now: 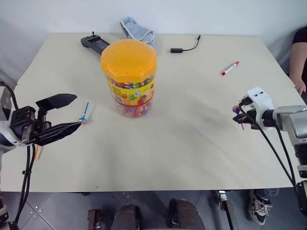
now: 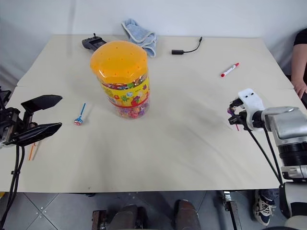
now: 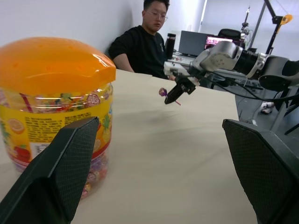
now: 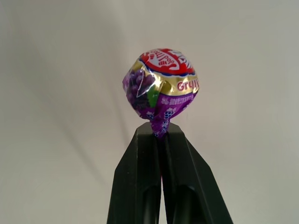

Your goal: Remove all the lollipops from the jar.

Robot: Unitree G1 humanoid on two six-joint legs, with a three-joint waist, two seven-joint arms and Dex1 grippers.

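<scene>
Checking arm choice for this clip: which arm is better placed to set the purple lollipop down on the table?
Right. The right gripper is shut on the purple-wrapped round lollipop above bare beige table; the left gripper hangs open and empty across the table.

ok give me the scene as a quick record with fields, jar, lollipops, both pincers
jar: upright mid-table, orange lid on
purple lollipop: held by its stick in the right pincer, above the table
blue-stick lollipop: lying on the table left of the jar
left pincer: open, nothing in it
right pincer: shut on the purple lollipop
</scene>
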